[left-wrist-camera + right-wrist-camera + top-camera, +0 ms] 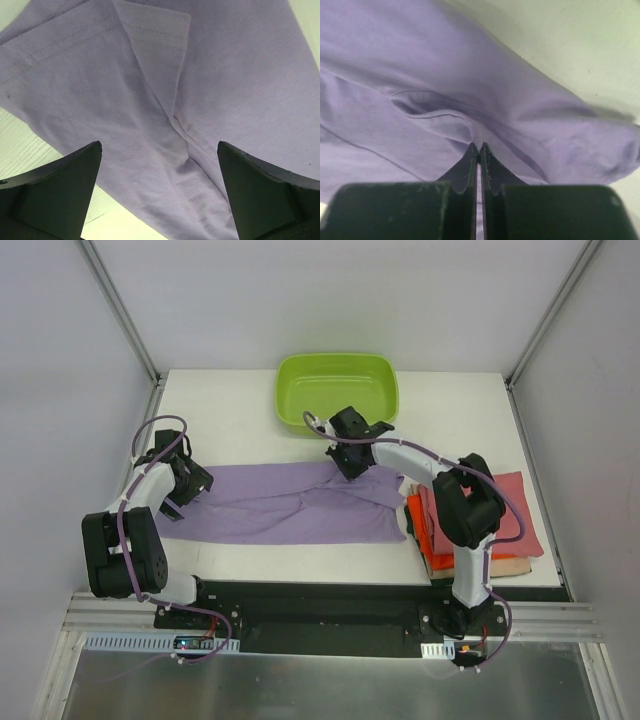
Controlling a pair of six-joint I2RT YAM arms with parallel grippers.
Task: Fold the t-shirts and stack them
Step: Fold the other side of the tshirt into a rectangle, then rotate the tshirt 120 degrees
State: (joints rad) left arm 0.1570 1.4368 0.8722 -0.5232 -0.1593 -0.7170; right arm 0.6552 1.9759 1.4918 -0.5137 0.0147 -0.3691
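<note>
Right wrist: jaws pinched on a fold of lilac t-shirt (420, 65)

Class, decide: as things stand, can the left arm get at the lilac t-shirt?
Probably yes. The left gripper hangs open right above the left end of the lilac t-shirt, with nothing between its fingers and the cloth.

White table (230, 420) w/ lilac tee (300, 510) flat ctr, green tub (337, 390) behind, folded-tee stack (528, 530) R edge
</note>
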